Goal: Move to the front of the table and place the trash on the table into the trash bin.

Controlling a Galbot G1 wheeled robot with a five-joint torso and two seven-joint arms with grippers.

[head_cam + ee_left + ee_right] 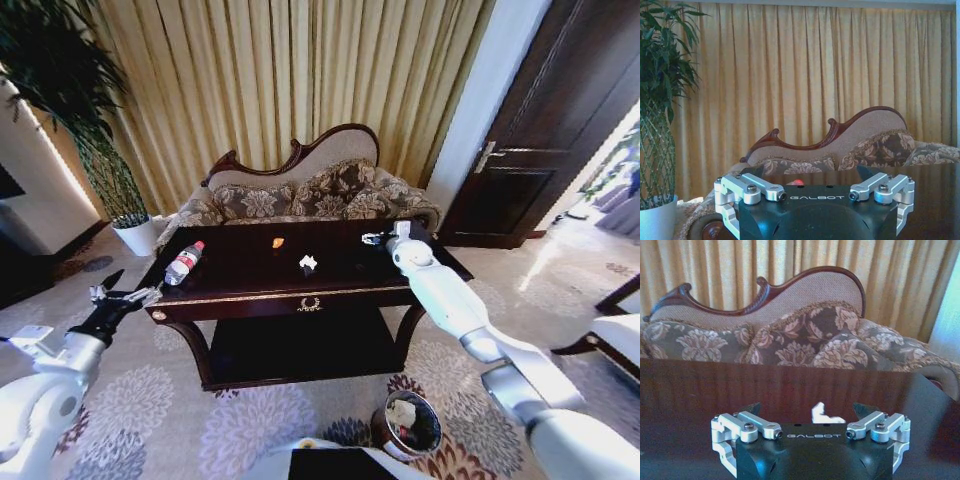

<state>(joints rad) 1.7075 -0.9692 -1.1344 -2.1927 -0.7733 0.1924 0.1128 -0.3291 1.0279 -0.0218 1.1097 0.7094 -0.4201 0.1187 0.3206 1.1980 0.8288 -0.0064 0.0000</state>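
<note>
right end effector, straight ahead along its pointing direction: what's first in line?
Likely the crumpled white paper scrap, centred between the open right end effector fingers above the dark glossy wooden table. Depth is unclear; if it passes over, the patterned sofa follows.

My head view bows at edges w/ fisheye warp. Daylight floods in from the right, blowing out the floor there. Desk [330, 262] top is glossy, mirroring the sofa [805, 340]. Wrist views soft, warm backlit curtains [815, 75].
</note>
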